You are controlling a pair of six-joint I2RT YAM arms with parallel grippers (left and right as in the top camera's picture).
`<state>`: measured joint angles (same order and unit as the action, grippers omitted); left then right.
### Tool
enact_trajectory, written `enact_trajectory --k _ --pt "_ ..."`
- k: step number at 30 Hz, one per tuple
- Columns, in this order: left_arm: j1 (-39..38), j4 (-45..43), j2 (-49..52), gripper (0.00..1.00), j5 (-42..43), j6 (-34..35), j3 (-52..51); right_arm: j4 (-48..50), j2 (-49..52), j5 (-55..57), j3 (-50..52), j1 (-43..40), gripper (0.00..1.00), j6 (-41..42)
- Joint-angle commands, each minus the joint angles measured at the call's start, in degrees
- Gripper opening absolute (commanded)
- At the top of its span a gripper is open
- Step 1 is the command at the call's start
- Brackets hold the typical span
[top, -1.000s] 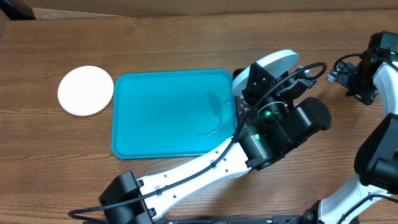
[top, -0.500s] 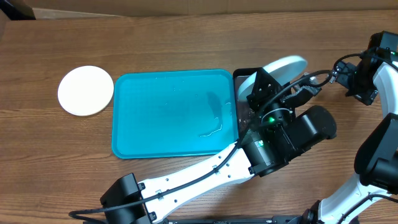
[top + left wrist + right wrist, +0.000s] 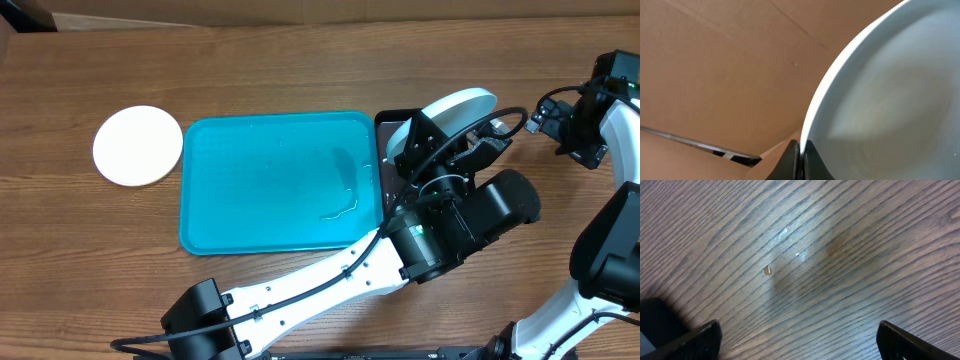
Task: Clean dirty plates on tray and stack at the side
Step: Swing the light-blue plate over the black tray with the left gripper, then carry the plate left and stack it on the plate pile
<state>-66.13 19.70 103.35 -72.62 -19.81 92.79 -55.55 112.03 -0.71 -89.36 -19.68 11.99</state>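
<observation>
My left gripper (image 3: 801, 162) is shut on the rim of the light blue plate (image 3: 890, 100), held tilted on edge. From overhead the plate (image 3: 462, 106) shows above the small black tray (image 3: 388, 125), just right of the turquoise tray (image 3: 270, 180), which holds no plates and has a wet streak. The white plate (image 3: 138, 146) lies on the table left of the turquoise tray. The yellow-green plate is out of view. My right gripper (image 3: 799, 340) is open and empty over bare wood at the far right (image 3: 570, 125).
My left arm (image 3: 440, 220) stretches across the table's lower middle and covers most of the black tray. A small droplet and a faint brownish spot (image 3: 837, 244) lie on the wood under the right gripper. A cardboard wall (image 3: 715, 60) stands behind the table.
My left gripper has carried the light blue plate a little to the right, still over the black tray. The right arm has not moved.
</observation>
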Motion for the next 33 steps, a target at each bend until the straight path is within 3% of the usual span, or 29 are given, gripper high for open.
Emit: enact_trajectory --k 1,4,10,12,15,20,26,29,33 --pt "0.44 -0.26 -1.11 0.04 -2.75 2.34 1.22 0.15 -0.90 -0.28 -0.61 0.00 1.00 0.22" --pt "1.16 1.09 -1.11 0.04 -2.64 8.63 1.22 0.15 -0.90 -0.28 -0.61 0.00 1.00 0.22" --pt "5.79 14.45 -1.11 0.04 18.84 23.71 1.22 0.15 -0.90 -0.28 -0.61 0.00 1.00 0.22" --pt "9.31 18.32 -1.20 0.04 24.41 30.84 1.25 0.15 -0.90 -0.28 -0.61 0.00 1.00 0.22" --pt "15.85 21.62 -2.16 0.04 37.03 35.23 1.25 0.15 -0.90 -0.28 -0.61 0.00 1.00 0.22" --pt "31.34 25.31 -6.51 0.04 61.29 40.33 1.25 0.15 -0.90 -0.28 -0.61 0.00 1.00 0.22" --pt "57.31 30.84 -10.14 0.04 88.87 43.21 1.22 0.15 -0.90 -0.28 -0.61 0.00 1.00 0.22" --pt "70.12 34.53 -9.64 0.04 94.90 43.21 1.22 0.15 -0.90 -0.28 -0.61 0.00 1.00 0.22" --pt "83.67 39.08 -8.17 0.04 93.81 43.15 1.16 0.15 -0.90 -0.28 -0.61 0.00 1.00 0.22"
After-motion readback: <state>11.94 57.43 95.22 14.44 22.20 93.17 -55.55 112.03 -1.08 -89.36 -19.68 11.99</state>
